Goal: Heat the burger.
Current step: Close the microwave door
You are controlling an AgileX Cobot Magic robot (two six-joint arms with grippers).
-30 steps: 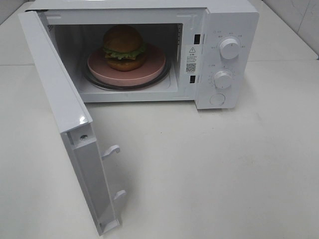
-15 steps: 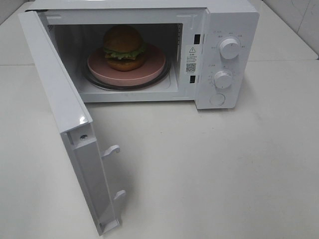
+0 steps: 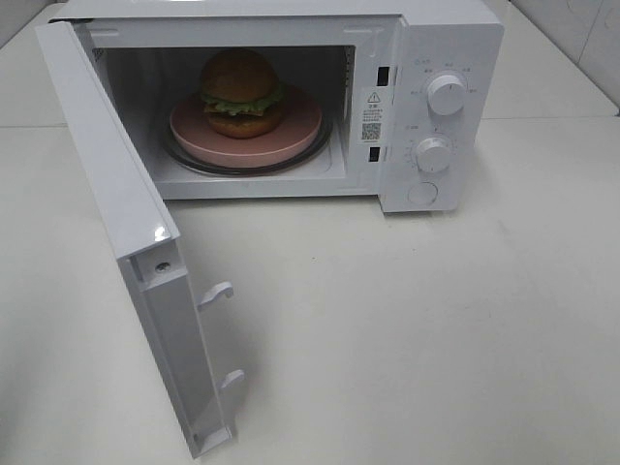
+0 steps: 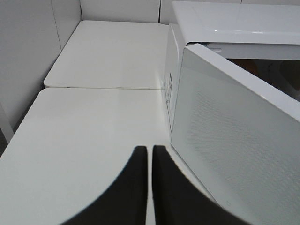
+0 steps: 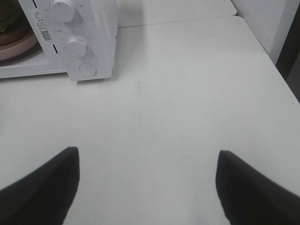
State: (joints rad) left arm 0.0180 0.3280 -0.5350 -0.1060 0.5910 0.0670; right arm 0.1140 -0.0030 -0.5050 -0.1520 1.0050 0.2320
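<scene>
Left jaws closed on nothing beside the open microwave door (image 4: 234, 154); right jaws wide and empty over the bench (image 5: 187, 93), only dark tips in frame. The burger (image 3: 240, 92) sits on a pink plate (image 3: 305, 124) inside the microwave (image 3: 455, 39).

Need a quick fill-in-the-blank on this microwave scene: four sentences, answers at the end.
1. The burger sits on a ____ plate inside the microwave.
2. The door stands ____.
3. The left end effector is ____, holding nothing.
4. The right end effector is ____, with nothing between its fingers.

Answers: pink; open; shut; open
</scene>
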